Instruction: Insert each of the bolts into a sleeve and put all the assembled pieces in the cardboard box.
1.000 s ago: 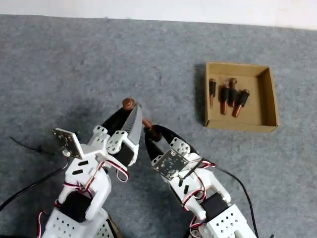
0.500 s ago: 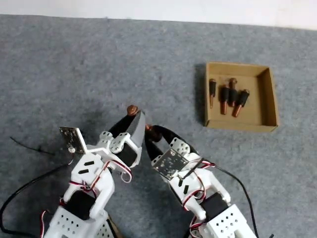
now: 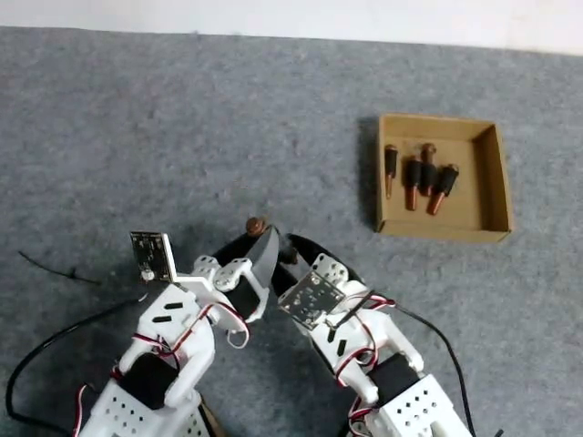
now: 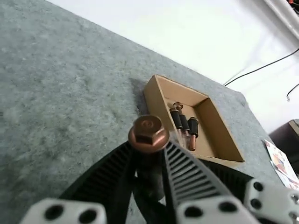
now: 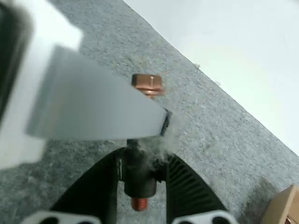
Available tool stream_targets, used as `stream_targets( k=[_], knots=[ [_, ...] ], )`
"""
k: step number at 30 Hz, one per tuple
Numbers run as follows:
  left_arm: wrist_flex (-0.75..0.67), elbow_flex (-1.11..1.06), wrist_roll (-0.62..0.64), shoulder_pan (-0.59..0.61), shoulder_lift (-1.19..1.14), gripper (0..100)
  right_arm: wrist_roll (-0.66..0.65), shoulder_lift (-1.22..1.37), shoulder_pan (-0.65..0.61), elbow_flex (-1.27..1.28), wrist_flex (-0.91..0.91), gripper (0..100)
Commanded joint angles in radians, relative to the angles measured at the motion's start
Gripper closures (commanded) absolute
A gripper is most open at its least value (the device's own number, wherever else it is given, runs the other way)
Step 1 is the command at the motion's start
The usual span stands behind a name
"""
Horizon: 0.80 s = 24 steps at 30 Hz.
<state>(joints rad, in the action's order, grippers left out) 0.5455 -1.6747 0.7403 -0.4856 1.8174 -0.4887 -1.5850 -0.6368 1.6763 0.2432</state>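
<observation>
Left end effector [image 3: 259,235] clamped on copper hex-head bolt [image 3: 256,224] just below its head, over grey carpeted bench [image 3: 182,109]. Right end effector [image 5: 140,162] clamped on black cylindrical sleeve [image 5: 139,176], copper threaded tip protruding. Open brown cardboard box [image 3: 442,231] at right: four sleeved bolts [image 3: 421,177] lying inside.

Nothing legible (in any view)

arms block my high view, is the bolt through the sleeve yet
observer: yes, the right wrist view shows the bolt's threaded tip poking out of the end of the black sleeve, which the right gripper grips.
operator: who holds the head end
observer: the left gripper, with its fingers shut just under the hex head.
</observation>
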Motion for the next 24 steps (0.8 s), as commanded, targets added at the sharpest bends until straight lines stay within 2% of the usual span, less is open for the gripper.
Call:
stream_targets(
  k=[1,4,6,14,24],
  knots=[
    [0.086,-0.022,0.008,-0.024,0.001,71,-0.005,-0.019,0.024,0.154,-0.012,99.3],
    [0.149,-0.022,0.009,-0.019,0.001,55,-0.005,-0.019,0.024,0.154,-0.012,99.3],
    [0.158,-0.018,0.023,0.001,0.001,50,-0.005,-0.019,0.024,0.154,-0.012,99.3],
    [0.157,0.136,0.221,0.286,0.002,57,-0.005,-0.019,0.024,0.154,-0.012,99.3],
    [0.153,0.125,0.23,0.414,0.002,60,-0.008,-0.019,0.025,0.154,-0.012,99.3]
  ],
)
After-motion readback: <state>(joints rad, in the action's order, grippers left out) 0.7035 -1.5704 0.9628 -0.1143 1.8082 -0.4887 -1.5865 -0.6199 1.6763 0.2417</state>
